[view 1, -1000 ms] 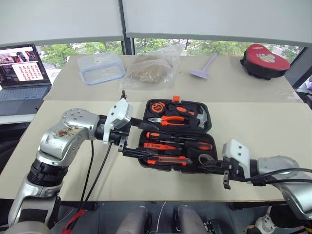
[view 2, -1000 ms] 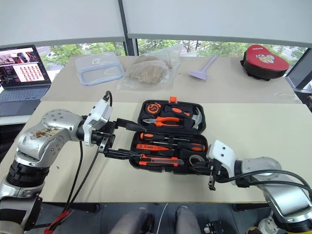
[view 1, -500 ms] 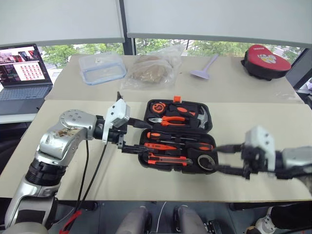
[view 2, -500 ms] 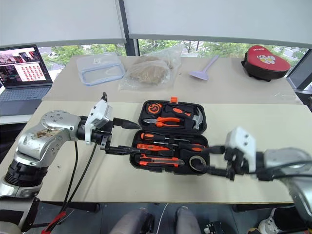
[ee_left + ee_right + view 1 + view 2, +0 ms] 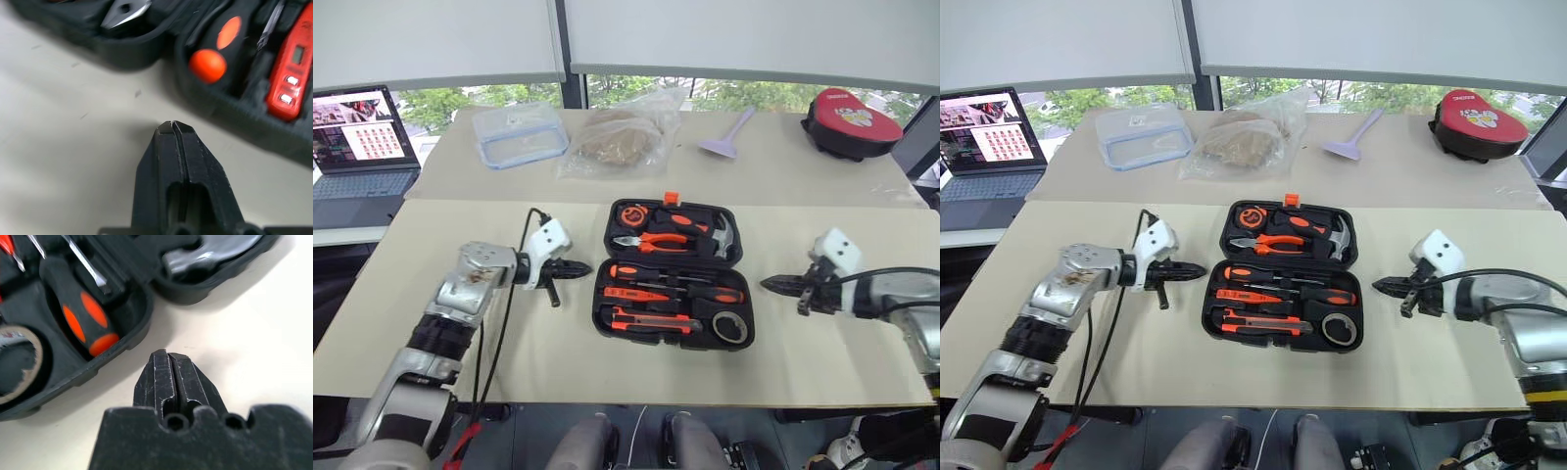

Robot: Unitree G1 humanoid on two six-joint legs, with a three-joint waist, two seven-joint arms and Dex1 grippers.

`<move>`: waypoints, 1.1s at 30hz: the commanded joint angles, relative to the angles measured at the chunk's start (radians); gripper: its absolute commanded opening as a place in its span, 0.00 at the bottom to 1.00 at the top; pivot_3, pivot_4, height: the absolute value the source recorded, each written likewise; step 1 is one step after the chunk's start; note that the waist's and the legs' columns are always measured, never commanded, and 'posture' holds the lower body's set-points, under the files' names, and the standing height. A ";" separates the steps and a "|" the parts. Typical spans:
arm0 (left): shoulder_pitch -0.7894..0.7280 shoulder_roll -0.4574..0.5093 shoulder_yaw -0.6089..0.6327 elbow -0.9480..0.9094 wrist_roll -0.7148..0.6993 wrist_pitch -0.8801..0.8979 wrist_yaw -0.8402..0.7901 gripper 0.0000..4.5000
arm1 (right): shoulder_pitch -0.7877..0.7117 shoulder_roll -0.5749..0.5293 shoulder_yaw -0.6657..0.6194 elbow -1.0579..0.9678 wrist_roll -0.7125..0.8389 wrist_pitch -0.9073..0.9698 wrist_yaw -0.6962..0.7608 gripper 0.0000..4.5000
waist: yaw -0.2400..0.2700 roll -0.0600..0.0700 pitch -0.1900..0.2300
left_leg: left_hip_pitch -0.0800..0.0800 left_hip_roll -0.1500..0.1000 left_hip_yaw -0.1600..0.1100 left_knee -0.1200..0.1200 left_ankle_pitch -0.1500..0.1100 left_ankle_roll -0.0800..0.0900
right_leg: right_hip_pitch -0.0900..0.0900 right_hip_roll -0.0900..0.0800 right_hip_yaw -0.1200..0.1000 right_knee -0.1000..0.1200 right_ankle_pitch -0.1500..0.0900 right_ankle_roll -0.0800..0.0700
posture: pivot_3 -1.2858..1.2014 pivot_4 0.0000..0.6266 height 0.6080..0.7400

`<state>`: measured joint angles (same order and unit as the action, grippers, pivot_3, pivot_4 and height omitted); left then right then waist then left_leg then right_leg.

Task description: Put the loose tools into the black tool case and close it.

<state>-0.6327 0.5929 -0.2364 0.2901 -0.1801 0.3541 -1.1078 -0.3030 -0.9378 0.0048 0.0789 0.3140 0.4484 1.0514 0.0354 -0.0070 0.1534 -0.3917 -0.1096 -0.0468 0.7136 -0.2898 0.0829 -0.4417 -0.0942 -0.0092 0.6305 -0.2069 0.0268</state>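
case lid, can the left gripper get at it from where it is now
Probably yes. The left gripper is shut, empty, just off the open case's left edge, pointing at it. Bare table lies between them. The lid lies flat, so getting under its rim may be awkward.

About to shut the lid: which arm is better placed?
Probably the left. The left tool, shut, sits closer to the black tool case, level with its hinge line; the right tool, also shut, stands farther off.

Even daylight from rear windows; soft shadows, blurred wrist-view backgrounds.
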 commanded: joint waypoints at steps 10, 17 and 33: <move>0.133 0.071 -0.034 -0.336 -0.078 0.057 -0.215 0.00 | 0.153 -0.060 -0.024 -0.229 0.004 -0.108 0.157 0.00 | 0.002 0.001 0.000 | -0.008 0.000 -0.001 0.001 0.000 0.000 | -0.010 0.000 0.000 0.002 0.000 0.000 | 0.52 0.24 0.86; 0.238 0.107 0.001 -0.443 -0.104 0.078 -0.203 0.00 | 0.360 -0.069 -0.135 -0.369 -0.007 -0.111 0.119 0.00 | 0.003 0.001 -0.001 | -0.008 0.000 0.000 0.001 0.000 0.000 | -0.010 0.000 0.000 0.001 0.000 0.000 | 0.52 0.24 0.86; 0.034 0.096 0.185 -0.197 -0.211 0.464 0.003 0.56 | 0.096 0.004 -0.338 -0.220 0.181 0.351 -0.141 0.54 | 0.001 0.000 0.000 | -0.006 0.001 0.000 0.001 0.002 -0.002 | -0.006 0.001 -0.001 0.001 0.002 -0.002 | 0.52 0.24 0.86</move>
<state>-0.5459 0.7141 -0.0670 0.0496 -0.3595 0.7546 -1.1318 -0.1368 -0.9555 -0.3082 -0.1647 0.4389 0.6854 0.9763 0.0361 -0.0067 0.1532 -0.3959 -0.1083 -0.0473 0.7152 -0.2873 0.0810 -0.4454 -0.0931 -0.0102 0.6319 -0.2047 0.0248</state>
